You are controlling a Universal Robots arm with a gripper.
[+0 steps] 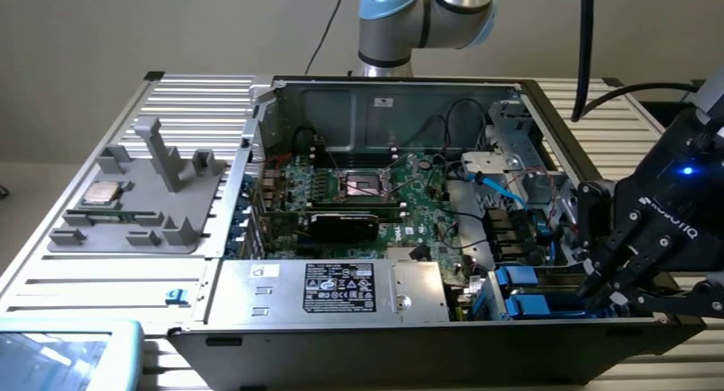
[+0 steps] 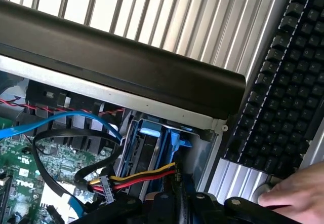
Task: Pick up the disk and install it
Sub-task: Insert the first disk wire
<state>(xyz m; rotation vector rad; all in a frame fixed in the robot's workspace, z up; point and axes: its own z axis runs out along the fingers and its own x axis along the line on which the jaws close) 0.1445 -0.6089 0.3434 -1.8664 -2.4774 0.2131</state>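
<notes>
The gripper (image 1: 598,291), its jaws drawn nearly closed, reaches into the drive bay at the corner of the open computer case (image 1: 396,357) on the exterior view's right. The disk (image 1: 530,306) stands on edge in that bay, framed by blue rails, just to the exterior view's left of the gripper's tips. I cannot tell whether they pinch it.

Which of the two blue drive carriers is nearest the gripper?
The lower blue carrier in the exterior view, beside the gripper; the upper blue carrier sits farther off.
</notes>
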